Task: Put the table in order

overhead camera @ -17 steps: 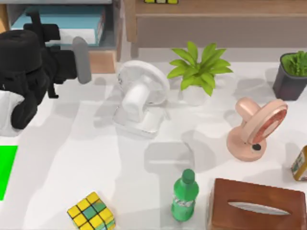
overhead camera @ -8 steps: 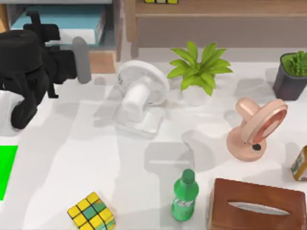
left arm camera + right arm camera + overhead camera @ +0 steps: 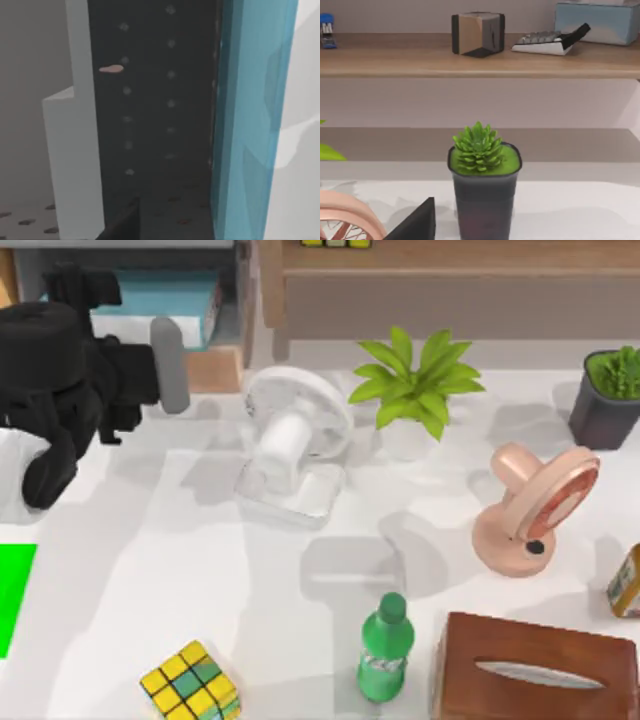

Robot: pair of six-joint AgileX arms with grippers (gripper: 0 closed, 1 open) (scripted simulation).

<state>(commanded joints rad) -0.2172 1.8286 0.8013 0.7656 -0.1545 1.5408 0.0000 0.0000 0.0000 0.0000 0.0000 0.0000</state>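
The white table (image 3: 200, 570) carries a scatter of things: a white fan (image 3: 290, 445), a leafy plant in a white pot (image 3: 415, 390), a pink fan (image 3: 535, 505), a green bottle (image 3: 385, 645), a colour cube (image 3: 190, 680) and a brown tissue box (image 3: 535, 665). My left gripper (image 3: 145, 370) is at the back left, against the grey cabinet (image 3: 230, 300), next to a grey upright bar (image 3: 170, 365). A blue book (image 3: 250, 125) lies inside the cabinet, close to the left wrist camera. One dark fingertip (image 3: 415, 222) of my right gripper points at a succulent in a dark pot (image 3: 482, 200).
A wooden shelf (image 3: 450, 280) runs along the back, holding a boxy cube (image 3: 477, 32), a calculator (image 3: 545, 42) and a blue box (image 3: 600, 20). The succulent pot (image 3: 610, 395) and a yellow pack (image 3: 625, 580) sit at the right edge. A green patch (image 3: 15, 595) marks the left edge.
My left arm has shifted slightly toward the back, and the grey bar has moved with it. Everything else on the table has stayed put.
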